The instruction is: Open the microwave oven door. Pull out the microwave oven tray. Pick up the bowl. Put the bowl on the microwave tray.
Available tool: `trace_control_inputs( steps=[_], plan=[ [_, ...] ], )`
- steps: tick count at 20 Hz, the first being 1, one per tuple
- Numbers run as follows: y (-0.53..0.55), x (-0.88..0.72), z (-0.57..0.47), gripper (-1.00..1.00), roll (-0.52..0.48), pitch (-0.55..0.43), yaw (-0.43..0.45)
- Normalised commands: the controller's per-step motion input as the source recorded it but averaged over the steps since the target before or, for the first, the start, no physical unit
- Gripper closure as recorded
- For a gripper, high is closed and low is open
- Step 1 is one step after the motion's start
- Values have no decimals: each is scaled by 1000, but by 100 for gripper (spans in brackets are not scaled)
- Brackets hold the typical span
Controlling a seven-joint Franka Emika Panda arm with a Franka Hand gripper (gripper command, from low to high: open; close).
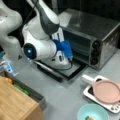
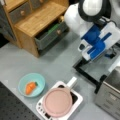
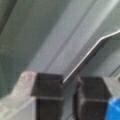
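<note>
With the microwave oven door [image 1: 65, 70] already lying open flat on the desk [image 1: 62, 97], the end effector [image 3: 70, 87] sits at the oven mouth, its pads nearly together around the thin edge of the microwave oven tray [image 3: 87, 58]. I judge the tray-pulling step in hand, calling for a straight, level draw. The bowl [image 1: 92, 112], holding a carrot [image 2: 30, 87], waits near the desk's front edge, right of the door.

All views soft, blurry. Even overhead light, glare on microwave oven [image 1: 87, 23] top around 1 o'clock. Wrist view dim, close surfaces out of focus.
</note>
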Motion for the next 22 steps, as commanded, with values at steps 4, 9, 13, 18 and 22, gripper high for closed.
trace_control_inputs(
  steps=[4, 9, 13, 18, 22],
  plan=[
    [-56, 19, 51, -100, -116, 66, 29],
    [-23, 1, 53, -100, -98, 25, 29],
    [18, -10, 20, -100, -78, 11, 23],
    [137, -14, -56, -100, -41, -5, -3],
    [275, 19, -136, -100, 3, -54, -51]
  ],
)
